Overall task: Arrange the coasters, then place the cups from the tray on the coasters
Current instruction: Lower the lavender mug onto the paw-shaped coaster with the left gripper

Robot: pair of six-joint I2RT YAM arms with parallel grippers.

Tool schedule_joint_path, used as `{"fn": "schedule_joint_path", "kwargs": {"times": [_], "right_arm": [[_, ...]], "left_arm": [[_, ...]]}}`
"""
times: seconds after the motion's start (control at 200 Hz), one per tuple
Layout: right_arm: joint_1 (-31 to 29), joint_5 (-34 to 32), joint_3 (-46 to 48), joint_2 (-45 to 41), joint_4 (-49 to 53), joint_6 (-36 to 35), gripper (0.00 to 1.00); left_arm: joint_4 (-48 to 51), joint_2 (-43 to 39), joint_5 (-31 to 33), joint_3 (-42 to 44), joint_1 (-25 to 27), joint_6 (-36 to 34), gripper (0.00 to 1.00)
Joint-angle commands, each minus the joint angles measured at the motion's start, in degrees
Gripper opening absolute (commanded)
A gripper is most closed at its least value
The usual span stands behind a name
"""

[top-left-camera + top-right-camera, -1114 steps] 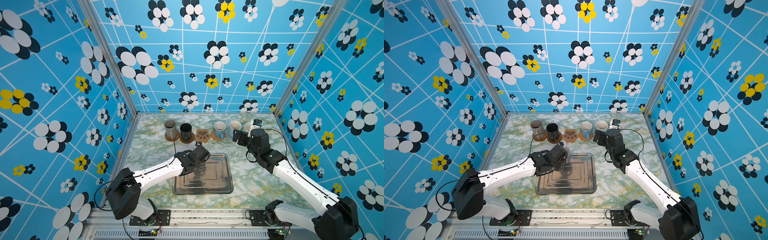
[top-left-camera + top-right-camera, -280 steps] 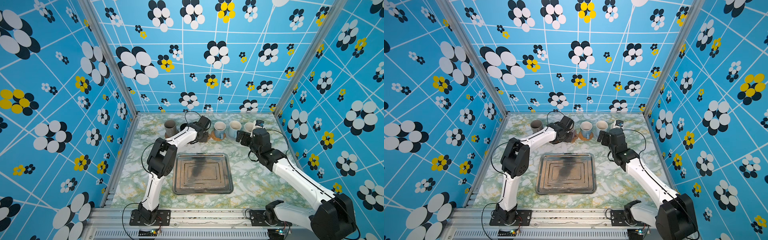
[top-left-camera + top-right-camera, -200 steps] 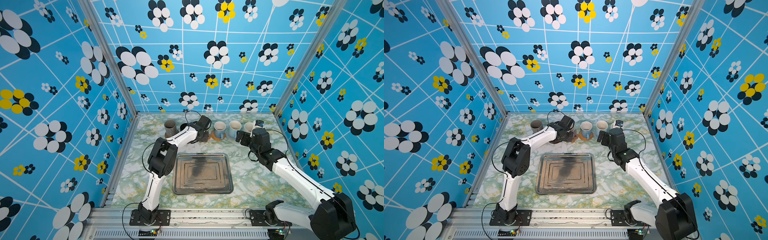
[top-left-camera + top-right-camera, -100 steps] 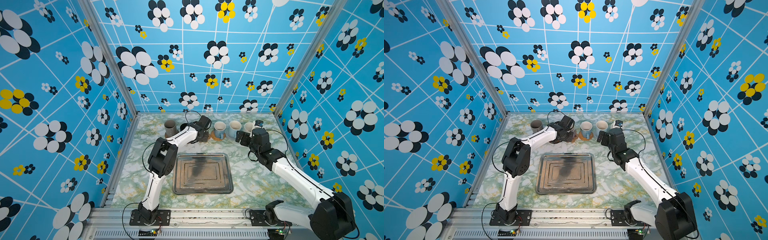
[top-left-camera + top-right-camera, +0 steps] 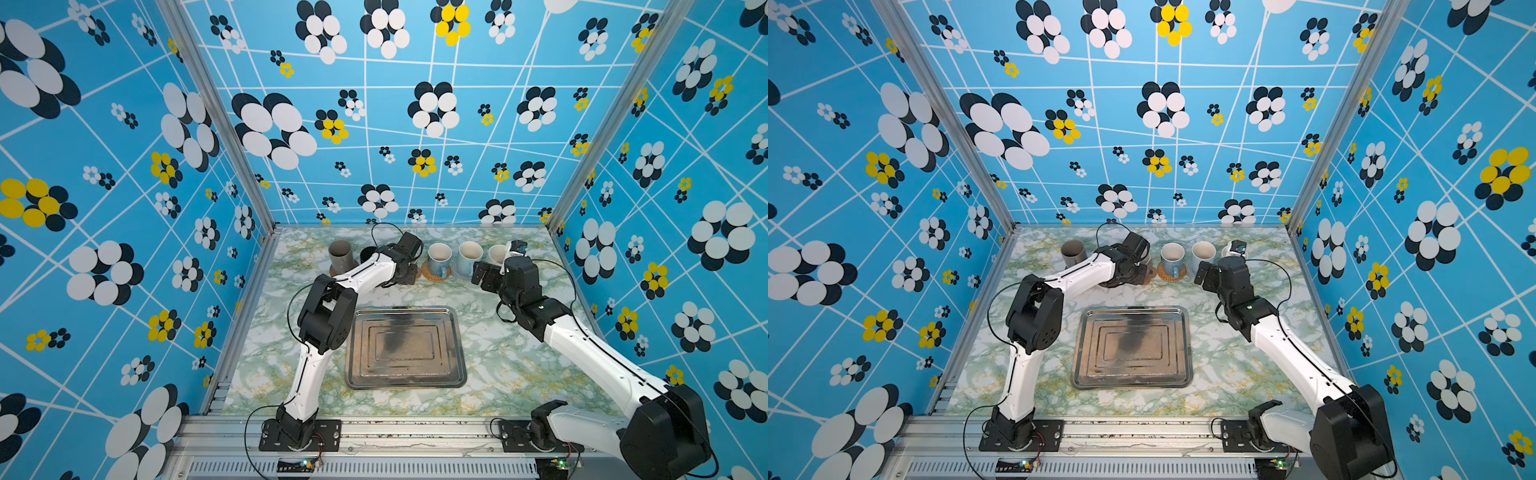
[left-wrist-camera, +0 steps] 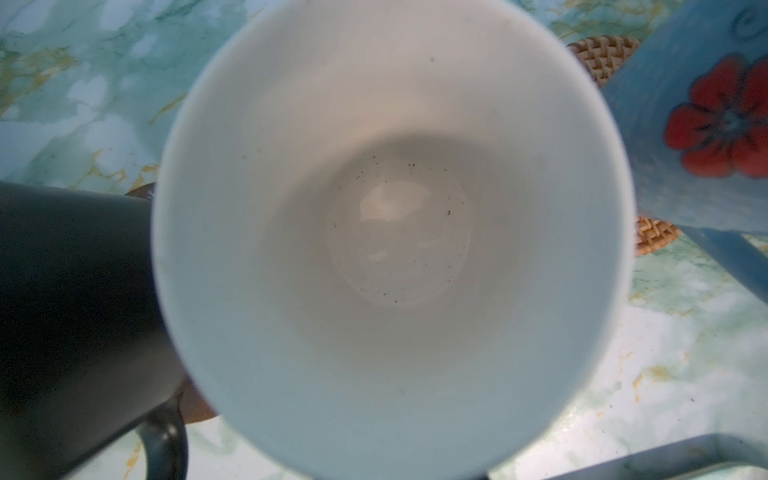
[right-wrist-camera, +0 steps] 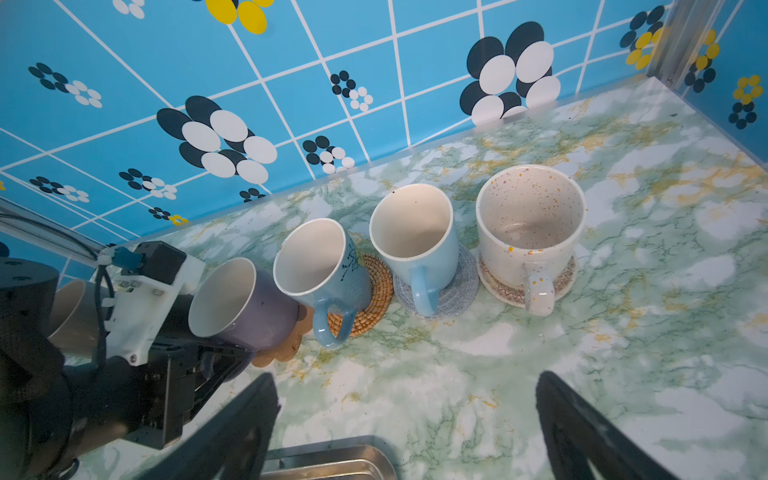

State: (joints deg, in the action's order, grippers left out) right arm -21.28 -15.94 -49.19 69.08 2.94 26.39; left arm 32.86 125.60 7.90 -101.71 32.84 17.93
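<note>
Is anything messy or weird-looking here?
Nothing is spilled or tipped over. Two small things stand out: the tray has a dark smudge across its middle, and the lavender mug has tiny dark specks at its bottom.

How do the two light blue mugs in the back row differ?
The decorated light blue mug bears a dark branch drawing and a red flower; the plain light blue mug has none. The decorated one sits on the rattan coaster, the plain one on the grey woven coaster. The decorated one is a deeper blue. Both are upright, empty and white inside, with handles toward the tray.
</note>
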Motion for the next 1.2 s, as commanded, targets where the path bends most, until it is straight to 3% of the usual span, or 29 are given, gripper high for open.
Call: {"fn": "schedule_joint_path", "kwargs": {"times": [0.0, 0.525, 1.025, 1.195], "right_arm": [[0.4, 0.39, 0.25, 0.1, -0.22, 0.06, 0.99], [0.36, 0.56, 0.3, 0.03, -0.13, 0.15, 0.99], [0.38, 0.65, 0.15, 0.03, -0.13, 0.15, 0.99], [0.36, 0.74, 0.06, 0.0, -0.04, 0.15, 0.99]], "left_arm": [[-1.44, 0.7, 0.45, -2.75, -0.58, -0.08, 0.0], [0.6, 1.55, 1.09, -4.04, -0.5, -0.36, 0.0], [1.04, 1.75, 1.42, -4.37, -0.43, -0.53, 0.21], [1.23, 1.66, 1.41, -4.42, -0.41, -0.62, 0.32]]}}
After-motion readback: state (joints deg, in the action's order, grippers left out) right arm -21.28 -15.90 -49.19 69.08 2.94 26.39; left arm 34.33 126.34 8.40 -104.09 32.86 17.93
